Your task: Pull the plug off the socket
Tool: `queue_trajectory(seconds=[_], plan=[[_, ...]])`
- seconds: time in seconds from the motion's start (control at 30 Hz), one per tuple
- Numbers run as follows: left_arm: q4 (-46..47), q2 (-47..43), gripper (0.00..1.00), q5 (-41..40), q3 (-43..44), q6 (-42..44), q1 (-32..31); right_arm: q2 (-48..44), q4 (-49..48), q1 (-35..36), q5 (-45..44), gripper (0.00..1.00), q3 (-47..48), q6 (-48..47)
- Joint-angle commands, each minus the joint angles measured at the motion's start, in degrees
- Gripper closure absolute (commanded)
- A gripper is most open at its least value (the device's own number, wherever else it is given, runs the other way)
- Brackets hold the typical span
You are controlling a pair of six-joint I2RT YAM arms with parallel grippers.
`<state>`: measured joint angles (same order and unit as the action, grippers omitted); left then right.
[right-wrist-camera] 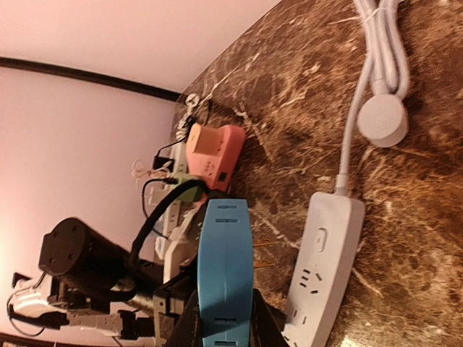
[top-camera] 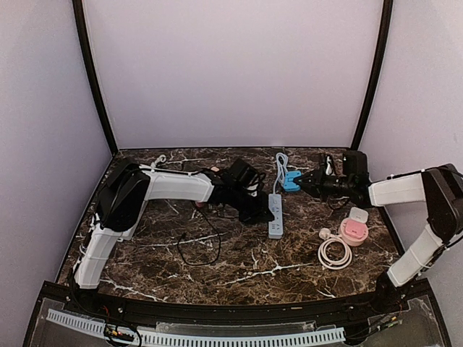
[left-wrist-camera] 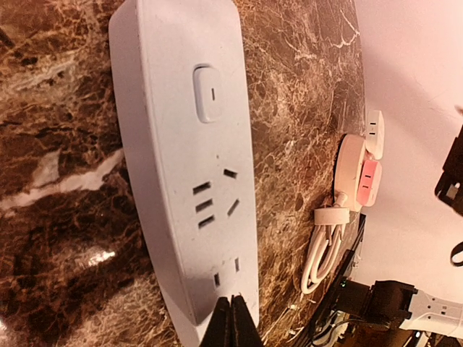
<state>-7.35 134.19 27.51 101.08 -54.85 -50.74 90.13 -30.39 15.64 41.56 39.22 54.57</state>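
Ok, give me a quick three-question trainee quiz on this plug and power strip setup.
1. True or false: the blue plastic plug is seated in the long white plastic power strip.
2. Fill in: the left gripper, at the strip's middle, has its fingers ___.
3. What holds the plug? A) left gripper B) right gripper C) nothing

Key: 1 false, its metal prongs are bare; 2 shut; 3 B.
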Motion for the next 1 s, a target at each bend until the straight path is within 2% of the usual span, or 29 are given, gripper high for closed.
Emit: queue_trajectory(seconds=[0.0,0.17,0.3,0.47,0.7,0.97], plan=[[-6.27,-7.91,1.00,-3.40,1.97,5.57,-0.24,-5.27,30.16,-0.85,-15.35,1.00,8.00,-15.49],[-9.54,-12.89,1.00,-7.36,-0.58,9.40,-0.24,-6.44,49.55,-0.88,-34.22,1.00,17.78,-22.95],[-12.18,-17.40,1.00,-10.82,-3.32,12.34,-0.17,-4.43,57.53,-0.85,-49.30,1.00,22.90,-26.18],[-13.08,-23.30,1.00,-12.64,-8.81,13.90,0.62,2.82,63.42,-0.84,-61.72,1.00,30.22,-29.71],[-13.91,-30.06,1.00,-15.19,-14.95,15.00,1.40,15.31,68.06,-0.94,-71.71,1.00,41.32,-33.61],[-13.80,-34.11,1.00,-16.98,-18.73,14.88,1.65,26.46,70.59,-1.14,-77.73,0.98,50.32,-37.79]])
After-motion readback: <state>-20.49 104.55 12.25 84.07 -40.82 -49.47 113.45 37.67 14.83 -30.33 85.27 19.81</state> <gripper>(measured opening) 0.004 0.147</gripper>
